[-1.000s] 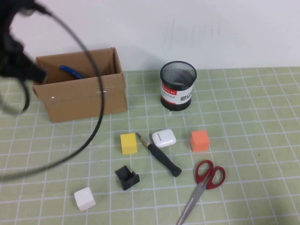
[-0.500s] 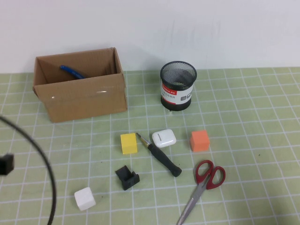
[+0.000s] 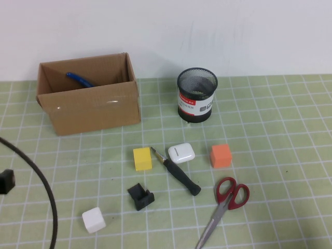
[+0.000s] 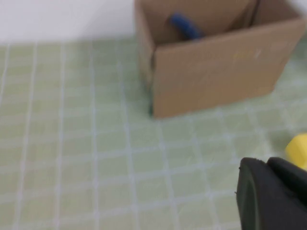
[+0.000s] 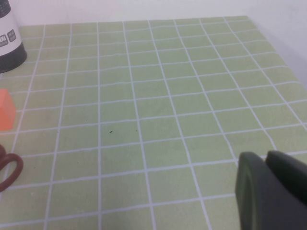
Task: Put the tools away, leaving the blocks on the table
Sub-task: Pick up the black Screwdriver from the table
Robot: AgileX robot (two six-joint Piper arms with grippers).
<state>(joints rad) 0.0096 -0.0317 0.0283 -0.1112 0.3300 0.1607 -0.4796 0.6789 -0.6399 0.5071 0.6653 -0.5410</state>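
Observation:
The blue-handled pliers (image 3: 79, 79) lie inside the open cardboard box (image 3: 93, 106) at the back left; they also show in the left wrist view (image 4: 184, 26). The black-handled screwdriver (image 3: 176, 171) lies mid-table between the yellow block (image 3: 142, 158) and the white case (image 3: 181, 152). The red-handled scissors (image 3: 225, 202) lie at the front right. The orange block (image 3: 221, 155) and the white block (image 3: 94, 219) sit on the green grid mat (image 3: 275, 129). My left gripper (image 4: 273, 196) hangs in front of the box, empty. My right gripper (image 5: 271, 191) hangs over bare mat at the right, empty.
A black mesh pen cup (image 3: 197, 95) stands behind the case. A small black angular piece (image 3: 141, 196) lies left of the screwdriver's handle. A black cable (image 3: 44, 197) and a part of the left arm (image 3: 5, 181) show at the left edge.
The left arm has pulled back from beside the box to the left front edge of the view. The pliers stay in the box. Nothing else moved.

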